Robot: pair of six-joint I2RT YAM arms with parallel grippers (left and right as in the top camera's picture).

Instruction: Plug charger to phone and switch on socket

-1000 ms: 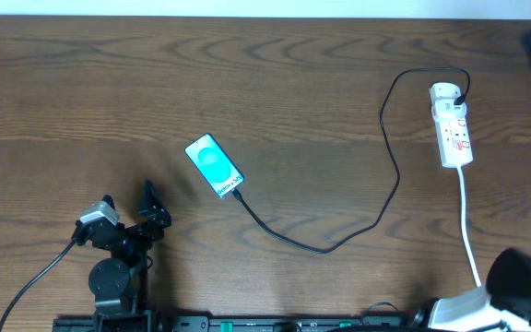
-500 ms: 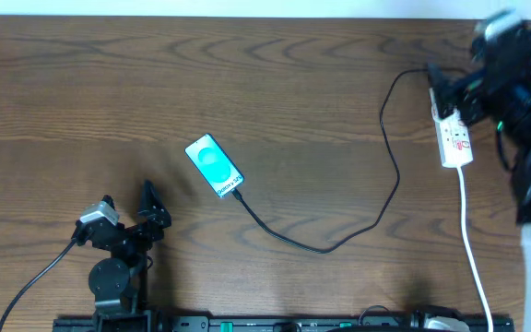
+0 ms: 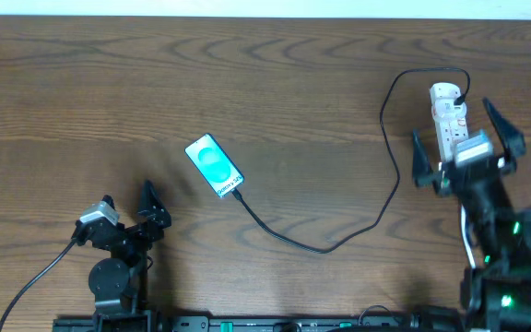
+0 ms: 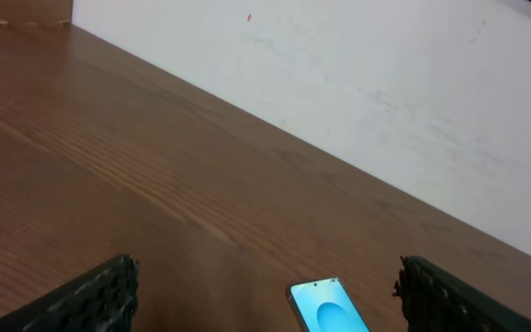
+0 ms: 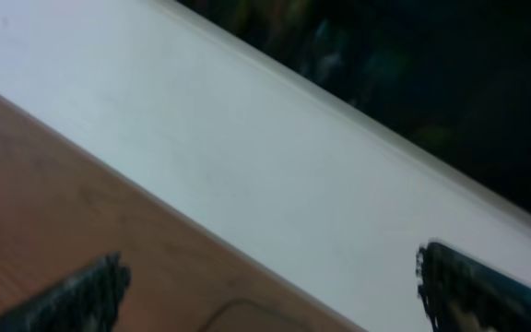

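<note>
Flat rect. phone (image 3: 214, 166), glossy teal screen, lies mid wood-grain table (image 3: 275, 83); thin black charger cable (image 3: 321, 247) tip touches its lower end, snakes to white rounded plastic power strip (image 3: 446, 109); R gripper (image 3: 453, 124) spread wide over strip; L gripper (image 3: 127, 192) wide too, empty

- The right hand (image 5: 271, 281) has its two dark fingers (image 5: 81, 300) spread wide at the bottom corners, with nothing between them.
- Brown wooden tabletop (image 5: 35, 184) fills the lower left.
- A white wall (image 5: 247, 166) runs diagonally behind it.
- A faint thin curved line (image 5: 238, 312) at the bottom edge is too blurred to name.
</note>
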